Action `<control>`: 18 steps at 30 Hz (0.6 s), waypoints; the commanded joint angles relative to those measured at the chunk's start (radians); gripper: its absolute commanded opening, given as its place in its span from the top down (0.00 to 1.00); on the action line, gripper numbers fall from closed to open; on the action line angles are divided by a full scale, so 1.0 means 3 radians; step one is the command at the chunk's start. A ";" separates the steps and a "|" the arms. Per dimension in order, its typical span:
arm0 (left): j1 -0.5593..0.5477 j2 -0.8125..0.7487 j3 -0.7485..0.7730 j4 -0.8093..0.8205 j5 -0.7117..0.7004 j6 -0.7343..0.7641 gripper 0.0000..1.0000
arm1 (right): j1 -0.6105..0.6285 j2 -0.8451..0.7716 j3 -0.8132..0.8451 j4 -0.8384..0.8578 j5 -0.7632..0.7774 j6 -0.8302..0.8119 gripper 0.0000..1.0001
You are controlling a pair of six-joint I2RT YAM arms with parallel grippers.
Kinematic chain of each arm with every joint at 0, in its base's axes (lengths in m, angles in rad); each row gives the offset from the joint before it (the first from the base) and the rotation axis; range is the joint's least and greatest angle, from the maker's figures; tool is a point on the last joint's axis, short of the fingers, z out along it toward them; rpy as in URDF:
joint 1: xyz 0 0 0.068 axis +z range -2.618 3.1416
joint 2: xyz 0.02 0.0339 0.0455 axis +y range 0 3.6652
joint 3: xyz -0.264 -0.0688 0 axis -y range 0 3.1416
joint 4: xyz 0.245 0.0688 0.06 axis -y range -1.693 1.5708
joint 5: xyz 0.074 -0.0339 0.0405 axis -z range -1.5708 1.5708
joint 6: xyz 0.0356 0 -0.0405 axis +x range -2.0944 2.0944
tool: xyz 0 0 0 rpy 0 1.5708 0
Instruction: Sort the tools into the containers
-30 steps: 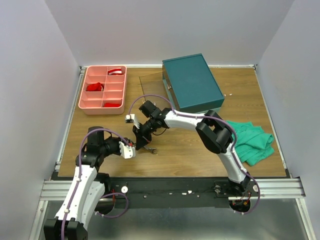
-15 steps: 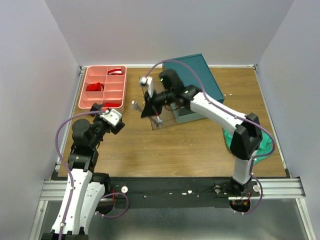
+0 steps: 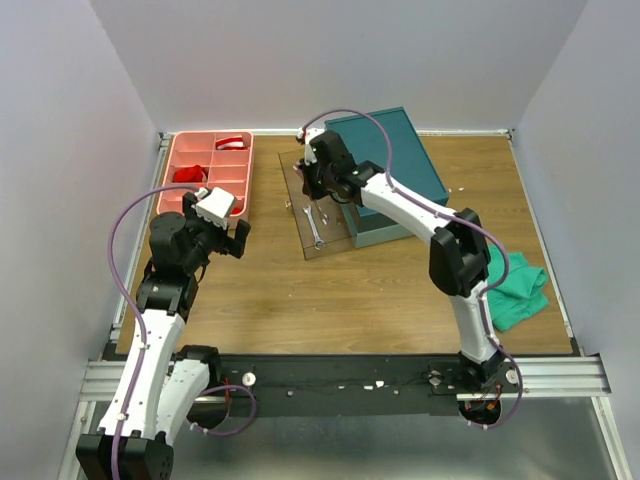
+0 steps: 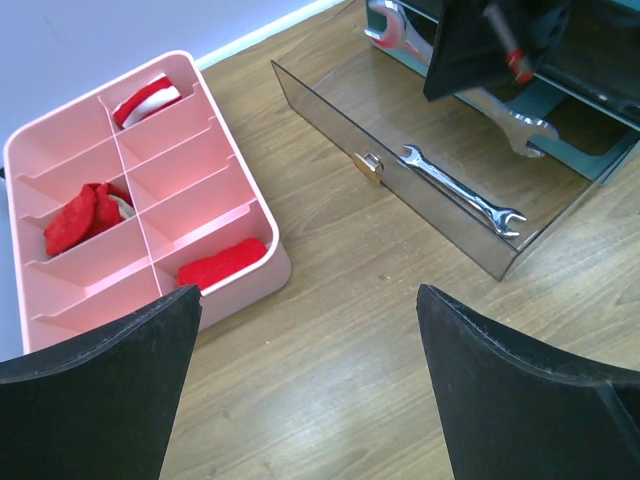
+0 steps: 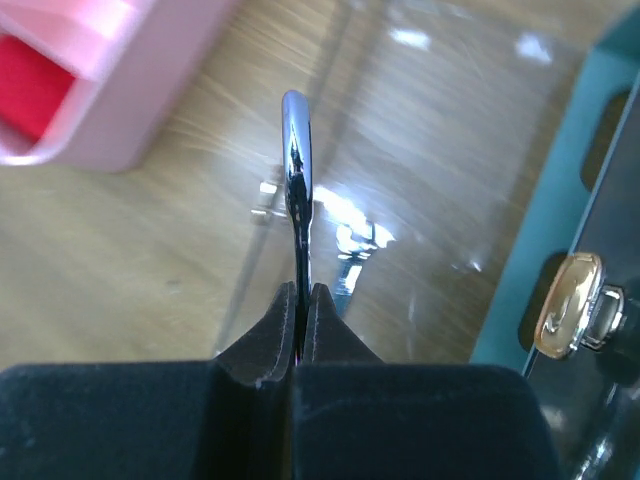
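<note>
My right gripper (image 3: 311, 187) is shut on a silver wrench (image 5: 296, 180), held edge-on above the clear plastic tray (image 3: 338, 241) that is pulled out of the teal box (image 3: 395, 160). A second silver wrench (image 3: 313, 222) lies flat in that clear tray (image 4: 330, 110), also seen in the left wrist view as the wrench (image 4: 460, 190). My left gripper (image 3: 236, 236) hangs open over bare wood beside the pink divided tray (image 3: 176, 158), nothing between its fingers (image 4: 120, 380). The left wrist view shows the held wrench (image 4: 525, 128) below the right gripper (image 4: 470, 60).
The pink tray (image 4: 250, 290) holds red items in several compartments. A green cloth (image 3: 515, 285) lies at the right of the table by the right arm. A gold pull (image 5: 565, 300) sits on the teal box's (image 5: 560, 190) front. White walls enclose the table.
The right arm carried the wrench from the table's front centre back over the clear tray. The left arm pulled away left toward the pink tray, and its gripper opened.
</note>
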 commanded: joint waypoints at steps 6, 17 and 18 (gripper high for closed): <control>-0.0015 0.0024 0.0164 -0.0182 0.0107 -0.0200 0.01 | -0.0011 0.0368 0.0162 -0.0001 0.0848 0.0136 0.73; -0.0045 0.0821 0.0312 0.0037 0.0056 -0.0802 0.01 | -0.0047 -0.0602 -0.0072 0.0085 0.0189 -0.0160 0.36; -0.0076 0.0913 0.0342 0.0109 0.0041 -0.0839 0.01 | -0.0072 -0.0836 -0.0154 0.0131 0.0158 -0.0247 0.34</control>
